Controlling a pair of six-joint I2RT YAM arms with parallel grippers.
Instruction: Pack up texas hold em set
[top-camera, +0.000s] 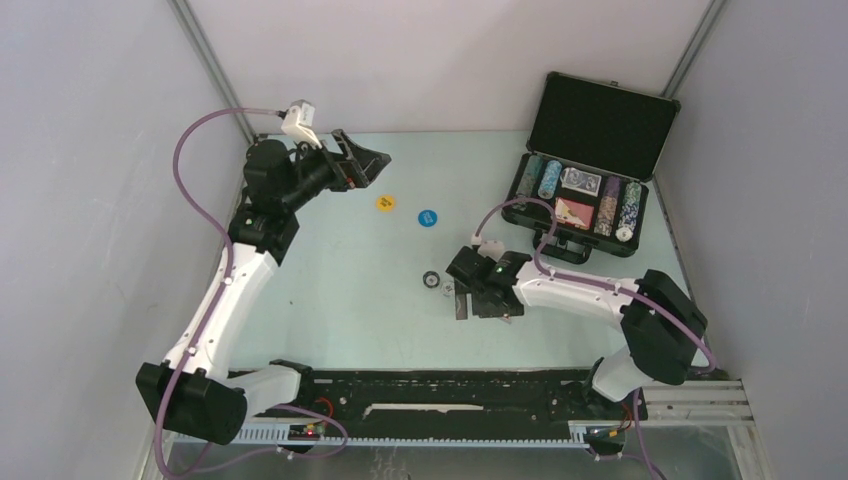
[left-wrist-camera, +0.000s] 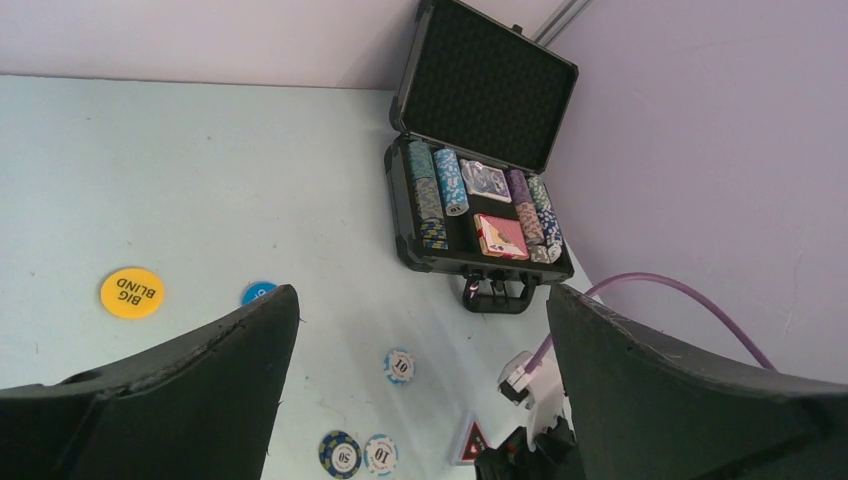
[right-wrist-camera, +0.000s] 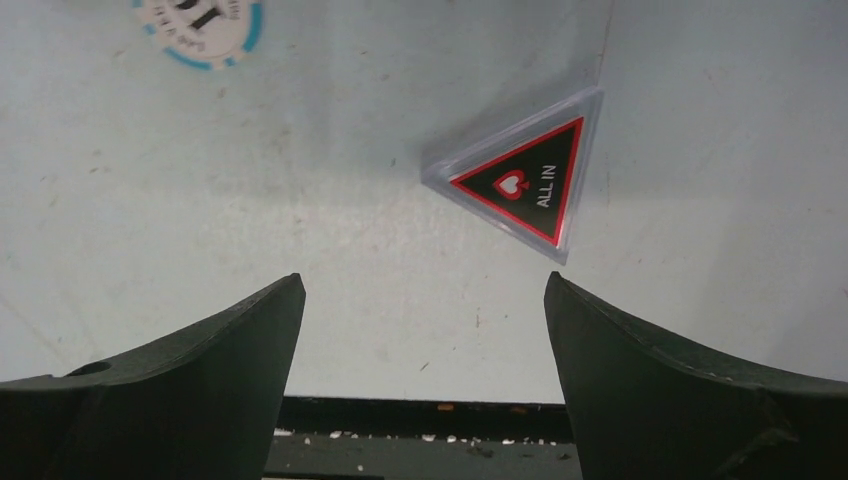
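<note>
Was a pale green table (top-camera: 340, 300), lightly scuffed. Carried the open black briefcase (top-camera: 600, 125) at the upper right of the top view. Bore a yellow "BIG BLIND" disc (top-camera: 386, 202) and a blue disc (top-camera: 427, 217) near each other above centre. Held three loose chips in the lower middle of the left wrist view: a pale chip (left-wrist-camera: 399, 366), a dark chip (left-wrist-camera: 340, 453) and a second pale chip (left-wrist-camera: 380, 455) just beside it. Also held a clear triangular "ALL IN" token (right-wrist-camera: 525, 190), lying flat.

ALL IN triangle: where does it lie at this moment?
In the right wrist view the ALL IN triangle lies flat on the table, just ahead of the open right pincer, with a blue-rimmed chip further to the upper left.
</note>
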